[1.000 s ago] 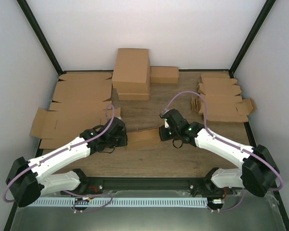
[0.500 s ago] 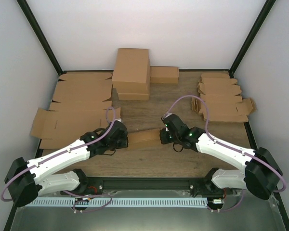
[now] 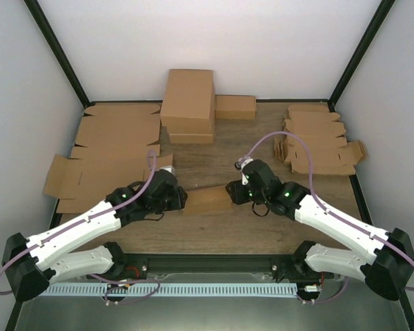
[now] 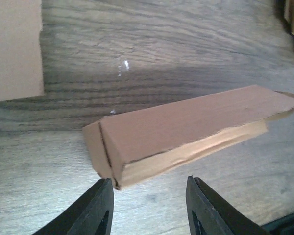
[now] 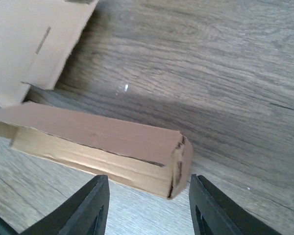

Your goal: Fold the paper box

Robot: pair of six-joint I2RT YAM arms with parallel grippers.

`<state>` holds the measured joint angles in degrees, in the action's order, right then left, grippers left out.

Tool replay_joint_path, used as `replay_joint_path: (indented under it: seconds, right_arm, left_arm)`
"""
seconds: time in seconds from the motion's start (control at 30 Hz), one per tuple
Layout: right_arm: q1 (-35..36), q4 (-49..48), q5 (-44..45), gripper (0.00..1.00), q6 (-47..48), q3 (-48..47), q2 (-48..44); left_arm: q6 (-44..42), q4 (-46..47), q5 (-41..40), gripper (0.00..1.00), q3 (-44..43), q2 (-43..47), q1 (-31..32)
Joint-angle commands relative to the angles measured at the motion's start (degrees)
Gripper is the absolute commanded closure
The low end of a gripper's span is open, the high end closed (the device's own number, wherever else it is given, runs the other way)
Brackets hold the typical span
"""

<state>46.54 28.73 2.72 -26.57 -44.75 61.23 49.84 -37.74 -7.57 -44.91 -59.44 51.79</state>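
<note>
The paper box (image 3: 208, 199) is a slim brown cardboard box, its lid not yet closed, lying flat on the wooden table between the two arms. My left gripper (image 3: 181, 201) stands open just off the box's left end. In the left wrist view the box (image 4: 186, 127) lies just beyond the open gripper (image 4: 148, 182), with nothing between the fingers. My right gripper (image 3: 233, 190) is open by the box's right end. The right wrist view shows the box (image 5: 98, 147) and its tucked end flap just ahead of the open gripper (image 5: 148, 178), apart from both fingers.
Stacked brown boxes (image 3: 188, 103) and a smaller box (image 3: 235, 107) stand at the back. Large flat cardboard sheets (image 3: 110, 148) cover the left side. A pile of small flat blanks (image 3: 317, 141) lies at the right. A sheet edge (image 5: 29, 39) lies near the box.
Both grippers were shut at the box's ends and have opened, letting go of it. Both have drawn back slightly, and the box rests on the table.
</note>
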Motion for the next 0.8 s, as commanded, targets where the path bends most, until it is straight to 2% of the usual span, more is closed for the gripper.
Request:
replay_joint_path:
  seconds: [0.0, 0.1, 0.2, 0.4, 0.57, 0.77]
  right_arm:
    - [-1.2, 1.8, -3.0, 0.50, 1.4, -4.2, -0.2]
    - [-4.8, 0.9, -6.6, 0.46, 2.6, -5.8, 0.0]
    - [-9.1, -0.6, -12.7, 0.44, 4.0, -7.1, 1.5]
    - [-13.8, -4.4, -20.4, 0.47, 4.3, -5.9, 4.7]
    - [-15.9, -7.5, -23.6, 0.52, 4.0, -2.8, 5.6]
    - [-16.5, -8.8, -26.1, 0.56, 3.8, -0.7, 6.4]
  left_arm:
    - [-1.5, -2.8, 2.4, 0.54, -4.6, 1.1, 0.0]
    - [-3.2, -2.7, 4.1, 0.52, -5.5, 2.9, -2.2]
    - [-6.2, -0.6, 9.4, 0.48, -4.8, 4.9, -7.7]
    - [-8.4, 6.7, 23.2, 0.54, 0.8, 4.9, -18.1]
    - [-6.6, 13.9, 30.3, 0.56, 6.9, 4.5, -20.9]
    - [-5.6, 17.4, 32.8, 0.59, 9.3, 3.5, -21.3]
